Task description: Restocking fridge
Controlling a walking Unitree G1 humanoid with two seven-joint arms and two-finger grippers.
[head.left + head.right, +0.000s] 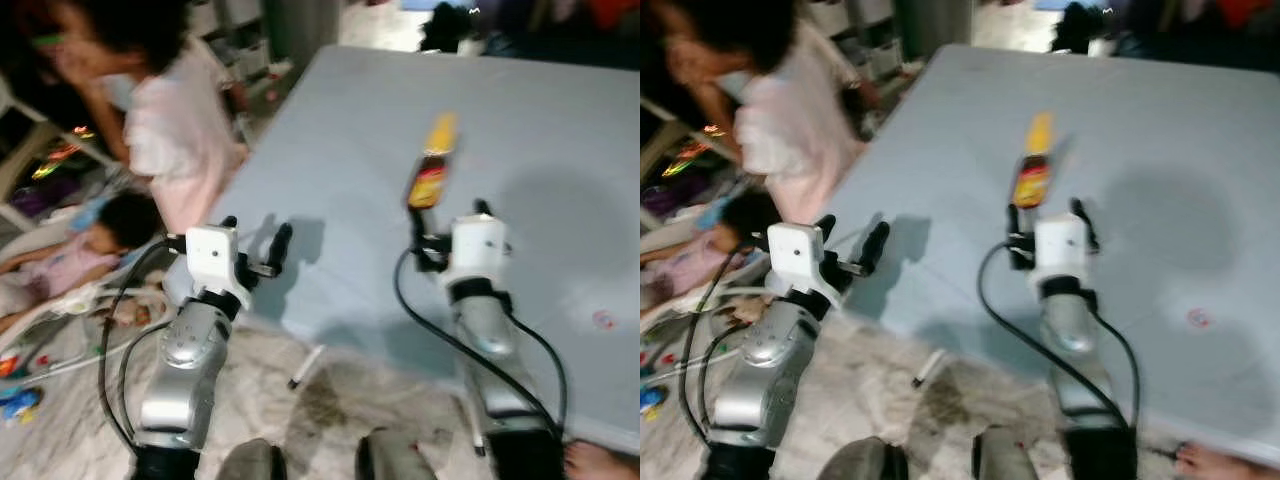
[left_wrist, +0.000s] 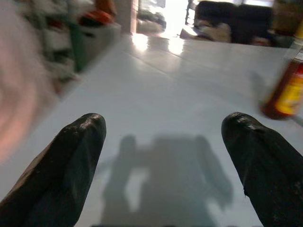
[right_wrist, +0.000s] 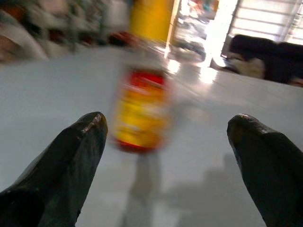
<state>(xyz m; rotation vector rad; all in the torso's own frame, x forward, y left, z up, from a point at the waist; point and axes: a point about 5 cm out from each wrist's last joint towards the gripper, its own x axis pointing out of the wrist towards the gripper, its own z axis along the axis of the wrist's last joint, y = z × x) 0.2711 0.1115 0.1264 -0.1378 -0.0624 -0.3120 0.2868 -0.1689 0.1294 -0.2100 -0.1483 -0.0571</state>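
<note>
A sauce bottle with a yellow cap and a red-and-yellow label stands on the pale grey table, a little ahead of my right gripper. In the right wrist view the bottle is blurred and sits between and beyond the two open fingers. My left gripper hovers open over the table's near left corner, its fingers wide apart above bare tabletop, with the bottle off to one side.
A person in a pink top stands close at the table's left edge. Another person lies low in a baby seat at the left among toys. My feet stand on marbled floor before the table's near edge.
</note>
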